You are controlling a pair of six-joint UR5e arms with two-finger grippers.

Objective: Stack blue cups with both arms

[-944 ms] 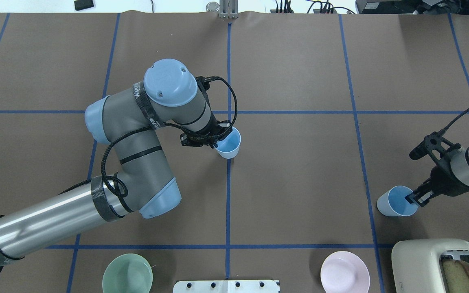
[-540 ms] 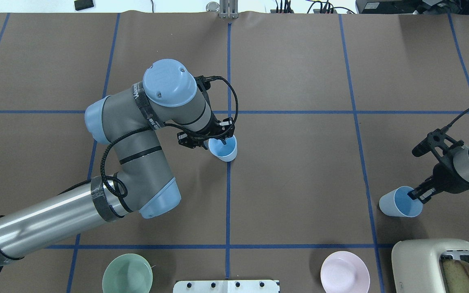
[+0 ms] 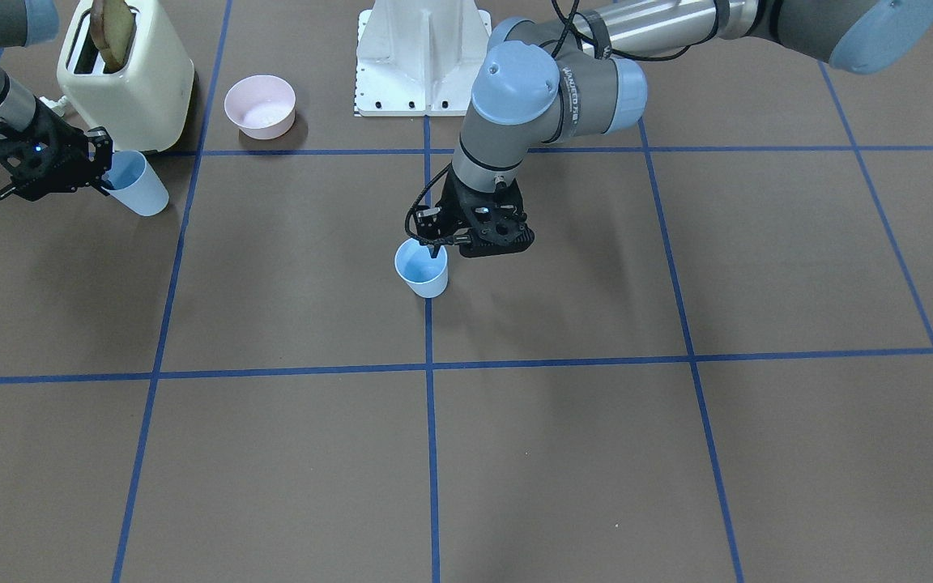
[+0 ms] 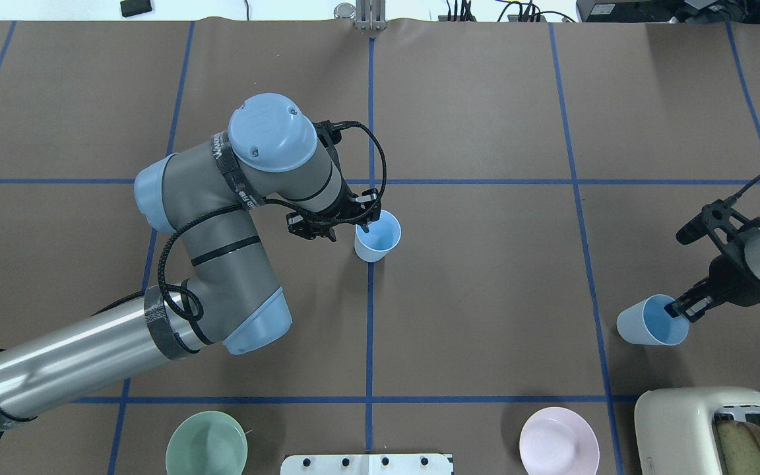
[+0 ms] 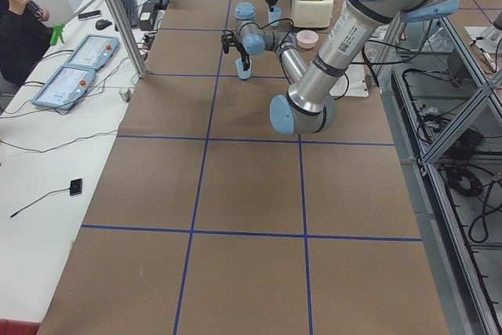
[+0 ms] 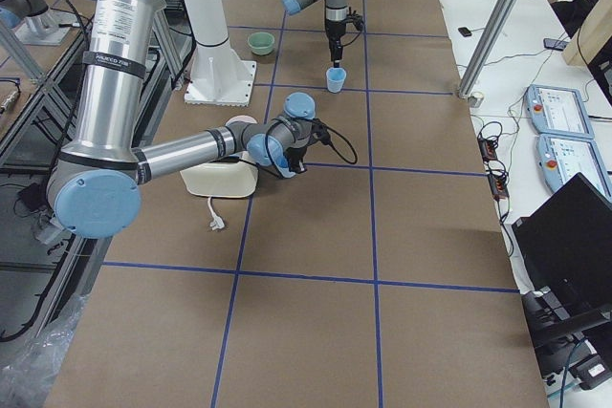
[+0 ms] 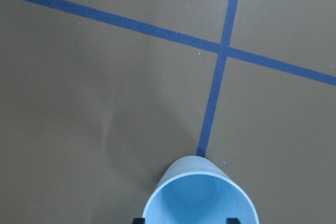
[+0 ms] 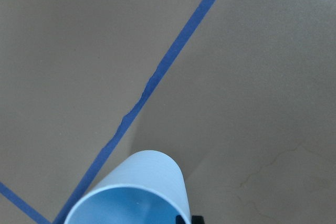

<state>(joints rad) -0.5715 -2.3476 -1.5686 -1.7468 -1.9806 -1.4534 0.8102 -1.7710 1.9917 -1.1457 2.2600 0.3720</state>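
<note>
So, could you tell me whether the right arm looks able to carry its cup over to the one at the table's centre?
Probably yes: the right gripper pinches its cup at the rim, and bare table lies between it and the centre cup.

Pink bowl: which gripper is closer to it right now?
Right. The right gripper, pinching a cup's rim, sits just past the pink bowl, beside the toaster. The left gripper is letting go of the other cup at table centre, much farther away.

no text clear enough to read
</note>
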